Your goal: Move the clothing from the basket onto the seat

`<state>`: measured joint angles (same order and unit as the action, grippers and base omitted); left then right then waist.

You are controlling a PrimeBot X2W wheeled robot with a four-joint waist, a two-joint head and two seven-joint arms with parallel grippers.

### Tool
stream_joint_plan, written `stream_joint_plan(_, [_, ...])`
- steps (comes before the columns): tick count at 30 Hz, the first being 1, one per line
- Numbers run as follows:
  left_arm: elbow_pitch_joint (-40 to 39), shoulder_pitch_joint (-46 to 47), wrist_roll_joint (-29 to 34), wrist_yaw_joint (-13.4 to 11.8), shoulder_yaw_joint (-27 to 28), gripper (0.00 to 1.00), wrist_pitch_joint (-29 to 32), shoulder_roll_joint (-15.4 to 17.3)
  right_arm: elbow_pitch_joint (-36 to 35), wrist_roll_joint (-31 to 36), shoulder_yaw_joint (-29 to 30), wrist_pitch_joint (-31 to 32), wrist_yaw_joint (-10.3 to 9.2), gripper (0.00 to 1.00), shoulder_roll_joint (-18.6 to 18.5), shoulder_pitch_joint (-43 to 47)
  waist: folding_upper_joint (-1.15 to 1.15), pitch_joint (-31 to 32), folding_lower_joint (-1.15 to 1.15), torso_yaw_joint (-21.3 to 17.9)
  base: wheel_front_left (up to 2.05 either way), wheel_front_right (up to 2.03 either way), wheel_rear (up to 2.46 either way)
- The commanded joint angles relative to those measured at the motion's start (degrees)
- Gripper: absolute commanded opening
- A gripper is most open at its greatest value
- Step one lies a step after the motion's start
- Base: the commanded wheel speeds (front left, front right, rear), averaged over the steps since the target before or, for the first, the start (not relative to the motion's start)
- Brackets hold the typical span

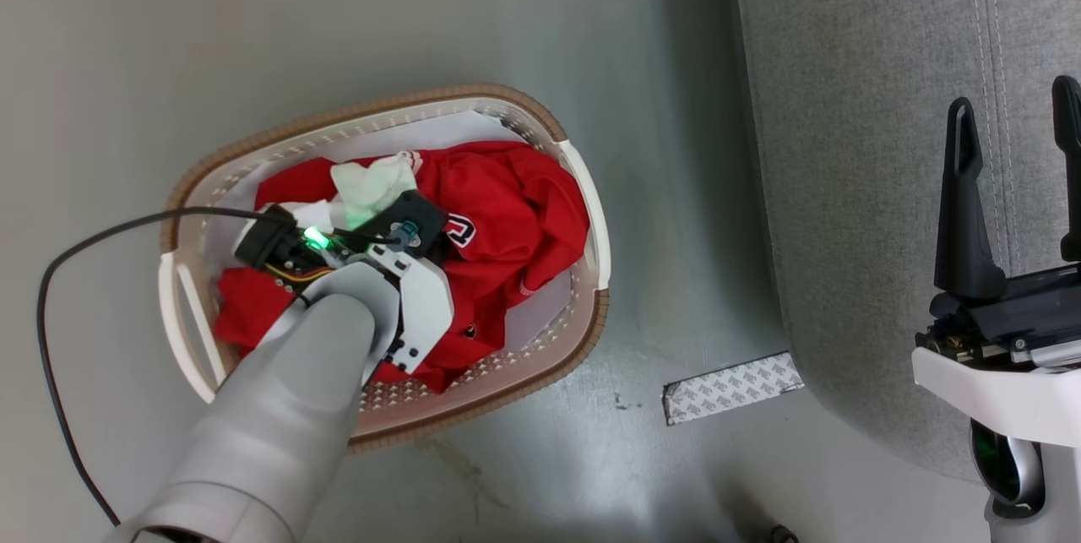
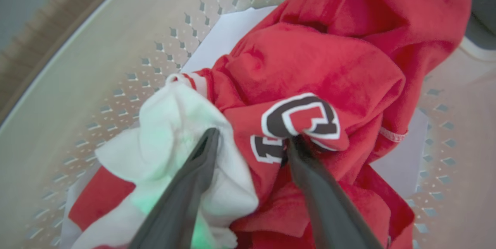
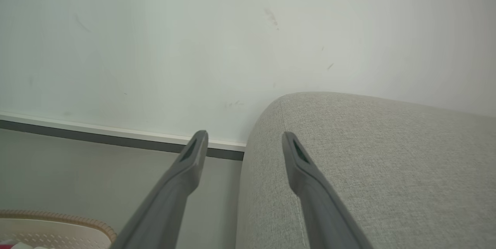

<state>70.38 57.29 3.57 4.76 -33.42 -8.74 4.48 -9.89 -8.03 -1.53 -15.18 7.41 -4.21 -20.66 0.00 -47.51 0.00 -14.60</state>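
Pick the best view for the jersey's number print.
Left wrist view: the number print is large and sharp, mid-frame. Head view catches a small, partly hidden corner. Right wrist view faces the seat.

Head looks down; left wrist close inside basket [image 2: 116, 40] (shared).

Crumpled black-and-white print [image 2: 300, 119] on the red clothing [image 2: 329, 59], possibly a number, unreadable.

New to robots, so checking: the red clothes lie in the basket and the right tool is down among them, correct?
No: the left tool is down among the red clothes in the basket, as the left wrist view shows. The right tool is over the sofa.
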Motion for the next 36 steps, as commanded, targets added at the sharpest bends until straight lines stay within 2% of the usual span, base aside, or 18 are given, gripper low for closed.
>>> stream_joint_plan(1, [0.6,0.6,0.6,-0.4,-0.2,0.67,-0.6,0.0,-0.3,-0.4,0.1,0.0,0.16,1.0,-0.1,-0.6,0.0,-0.2,0.0,-0.2,0.0,0.0,0.0])
stream_joint_plan(2, [0.7,0.6,0.5,-0.5,-0.3,0.47,-0.9,0.0,-0.3,-0.4,0.1,0.0,0.16,1.0,0.0,-0.6,0.0,-0.3,0.0,-0.3,0.0,0.0,0.0])
stream_joint_plan(4, [0.9,0.8,0.3,-0.6,-0.6,0.2,-1.6,0.0,-0.4,-0.4,0.2,0.0,0.16,1.0,0.1,-0.7,0.0,-0.5,0.0,-0.3,0.0,0.0,0.0])
stream_joint_plan(5, [0.9,0.9,0.1,-0.6,-0.7,0.0,-1.8,-0.1,-0.4,-0.4,0.4,0.0,0.16,1.0,0.1,-0.7,0.0,-0.5,0.0,-0.3,0.0,0.0,0.0])
stream_joint_plan(11, [0.7,0.3,-2.4,-0.5,0.1,0.0,-4.0,-0.8,0.6,-0.5,1.3,0.0,0.15,1.0,0.3,-0.2,0.0,1.6,0.0,1.3,0.0,0.0,0.0])
stream_joint_plan(19, [-3.2,-4.6,-7.5,0.0,2.3,0.0,-6.2,-1.3,3.0,-0.8,3.0,0.0,0.15,1.0,-0.4,2.0,0.0,9.1,0.0,5.2,0.0,0.0,0.0])
stream_joint_plan(26, [-11.9,-11.0,-10.8,0.2,3.6,0.0,-6.4,-1.3,5.1,-1.6,5.4,0.0,0.15,1.0,-0.9,5.0,0.0,17.1,0.0,8.2,0.0,0.0,0.0])
stream_joint_plan(36, [-24.8,-21.5,-13.8,-0.8,5.3,0.0,-6.4,0.8,7.7,-2.2,7.5,0.0,0.15,1.0,-1.6,11.4,0.0,28.0,0.0,11.1,0.0,0.0,0.0])
